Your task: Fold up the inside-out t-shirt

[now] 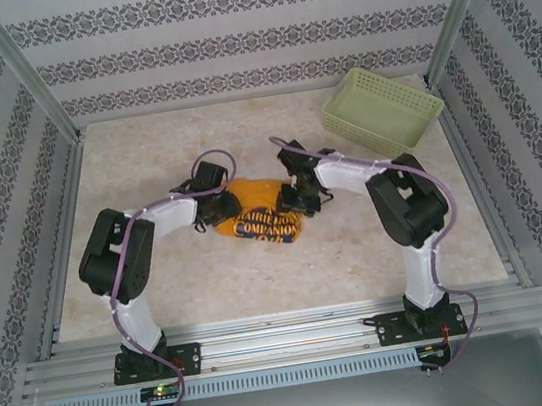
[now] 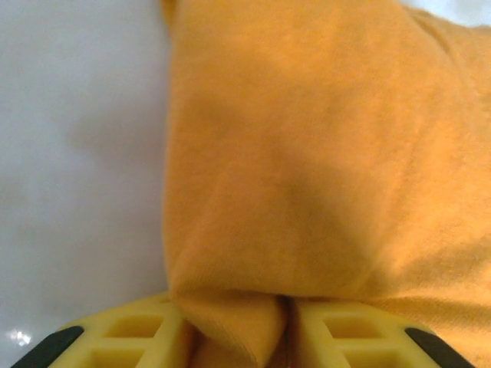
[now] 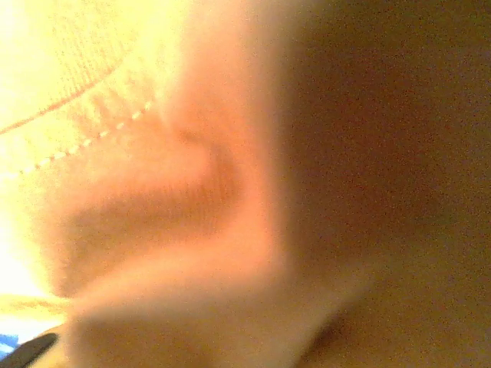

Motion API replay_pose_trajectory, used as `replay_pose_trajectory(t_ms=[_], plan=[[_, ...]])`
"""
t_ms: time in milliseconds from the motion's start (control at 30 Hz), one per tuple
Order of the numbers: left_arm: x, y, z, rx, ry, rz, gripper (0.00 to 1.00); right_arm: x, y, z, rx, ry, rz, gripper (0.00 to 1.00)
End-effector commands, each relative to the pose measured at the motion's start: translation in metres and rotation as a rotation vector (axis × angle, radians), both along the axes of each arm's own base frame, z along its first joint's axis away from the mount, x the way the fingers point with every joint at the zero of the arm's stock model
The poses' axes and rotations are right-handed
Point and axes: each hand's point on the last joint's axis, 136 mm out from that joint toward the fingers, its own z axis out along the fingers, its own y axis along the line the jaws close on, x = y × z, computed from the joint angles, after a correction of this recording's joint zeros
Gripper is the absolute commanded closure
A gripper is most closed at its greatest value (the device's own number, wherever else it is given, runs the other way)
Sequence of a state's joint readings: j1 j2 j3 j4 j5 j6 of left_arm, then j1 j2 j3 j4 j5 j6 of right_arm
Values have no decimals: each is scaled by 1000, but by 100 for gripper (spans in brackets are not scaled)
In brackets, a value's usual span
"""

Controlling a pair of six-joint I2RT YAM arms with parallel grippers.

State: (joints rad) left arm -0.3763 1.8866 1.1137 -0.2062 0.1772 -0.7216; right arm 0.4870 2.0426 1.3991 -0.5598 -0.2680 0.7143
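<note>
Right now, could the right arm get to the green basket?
Probably yes: bare table lies between the right hand and the basket at the far right corner, though that hand is down on the t-shirt.

Soft orange-yellow cotton t-shirt (image 1: 258, 217): lies folded into a compact packet in the middle of the table (image 1: 160, 274). Shows dark printed lettering face up. Gathers into a narrow pinched fold at its left edge.

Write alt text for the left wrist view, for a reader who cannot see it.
A fold of the orange-yellow t-shirt is pinched between the left claw's two yellow fingers at the bottom edge. The cloth spreads up and rightward; pale table lies at left.
</note>
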Motion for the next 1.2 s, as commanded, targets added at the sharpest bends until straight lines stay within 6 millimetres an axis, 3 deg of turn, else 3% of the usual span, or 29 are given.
replay_pose_trajectory(t_ms=[0, 133, 367, 400, 533, 667, 800, 900, 1000, 1033, 1167], plan=[[52, 9, -18, -2, -78, 44, 69, 99, -14, -9, -9, -214, -60, 71], [108, 7, -18, -94, -127, 80, 74, 160, -17, 4, 13, -268, -81, 83], [202, 0, 5, -256, -260, 96, 75, 245, -26, 28, 92, -342, -146, 85], [212, -2, 10, -279, -274, 93, 73, 254, -27, 36, 122, -359, -156, 84], [233, 11, 28, -264, -302, 106, 60, 269, -39, 69, 172, -410, -194, 60], [229, 34, 57, -139, -303, 98, 35, 258, -56, 107, 103, -469, -180, 39], [202, 60, 90, -5, -324, 115, 17, 226, -70, 141, 35, -504, -140, 32], [164, 82, 112, 97, -351, 123, 8, 185, -84, 162, 6, -561, -111, 29], [118, 104, 123, 181, -387, 142, 0, 137, -106, 165, -71, -605, -72, 28], [105, 112, 126, 212, -405, 151, 0, 121, -115, 157, -113, -606, -56, 28], [50, 143, 130, 372, -518, 136, 0, 66, -164, 161, -322, -762, -40, 24]])
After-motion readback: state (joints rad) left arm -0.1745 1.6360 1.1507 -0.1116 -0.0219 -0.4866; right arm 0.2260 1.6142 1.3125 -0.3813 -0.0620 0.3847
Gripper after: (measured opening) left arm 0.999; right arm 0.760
